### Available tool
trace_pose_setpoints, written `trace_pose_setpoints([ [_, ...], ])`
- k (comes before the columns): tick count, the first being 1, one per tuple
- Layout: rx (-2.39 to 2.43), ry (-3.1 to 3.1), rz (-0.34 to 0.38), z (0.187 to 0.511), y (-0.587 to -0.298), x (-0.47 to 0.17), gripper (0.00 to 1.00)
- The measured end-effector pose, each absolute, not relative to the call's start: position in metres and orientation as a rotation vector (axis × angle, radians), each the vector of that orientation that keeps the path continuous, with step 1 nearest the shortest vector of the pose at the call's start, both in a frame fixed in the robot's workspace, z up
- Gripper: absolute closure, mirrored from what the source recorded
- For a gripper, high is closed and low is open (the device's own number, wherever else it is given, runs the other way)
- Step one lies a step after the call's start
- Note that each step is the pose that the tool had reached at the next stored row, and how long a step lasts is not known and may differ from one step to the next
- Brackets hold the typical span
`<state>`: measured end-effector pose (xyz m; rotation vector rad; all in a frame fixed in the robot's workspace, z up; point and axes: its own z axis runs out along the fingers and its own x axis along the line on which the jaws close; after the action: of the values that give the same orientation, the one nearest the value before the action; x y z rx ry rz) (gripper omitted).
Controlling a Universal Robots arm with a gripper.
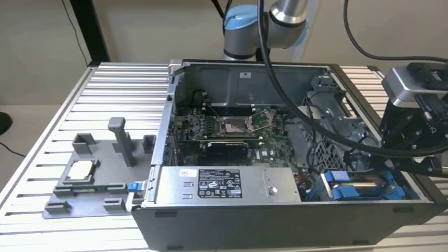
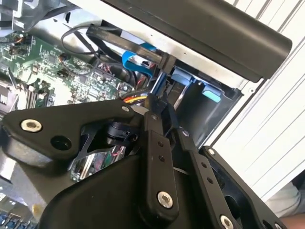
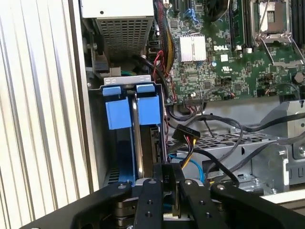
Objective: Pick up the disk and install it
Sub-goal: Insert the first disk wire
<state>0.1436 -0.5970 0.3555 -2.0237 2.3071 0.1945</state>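
Note:
The disk (image 1: 365, 185) stands on edge in the drive bay at the front corner of the open computer case, on the exterior view's right. Its blue bracket (image 3: 147, 109) and thin silver edge show in the first wrist view. In the second wrist view blue bracket tabs (image 2: 185, 77) sit under the case's rim. My gripper (image 1: 412, 160) hangs just above the bay, beside the disk. Its fingers look shut, and nothing shows between them in either wrist view (image 3: 170, 168) (image 2: 153, 104).
The motherboard (image 1: 231, 126) fills the case floor, and a grey power supply box (image 1: 224, 184) sits along the front. Bundled cables (image 3: 190, 138) run right beside the bay. A grey fixture (image 1: 91, 178) holding a small silver chip lies on the slatted table, on the exterior view's left.

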Motion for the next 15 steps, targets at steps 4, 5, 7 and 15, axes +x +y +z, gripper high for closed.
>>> trace_pose_setpoints([
  [4,-2.034,2.322,0.214,0.352,-0.597,0.145,1.00],
  [5,-2.034,2.322,0.214,0.350,-0.597,0.146,1.00],
  [7,-2.035,2.322,0.214,0.346,-0.597,0.146,1.00],
  [15,-2.054,2.323,0.200,0.338,-0.597,0.150,1.00],
])
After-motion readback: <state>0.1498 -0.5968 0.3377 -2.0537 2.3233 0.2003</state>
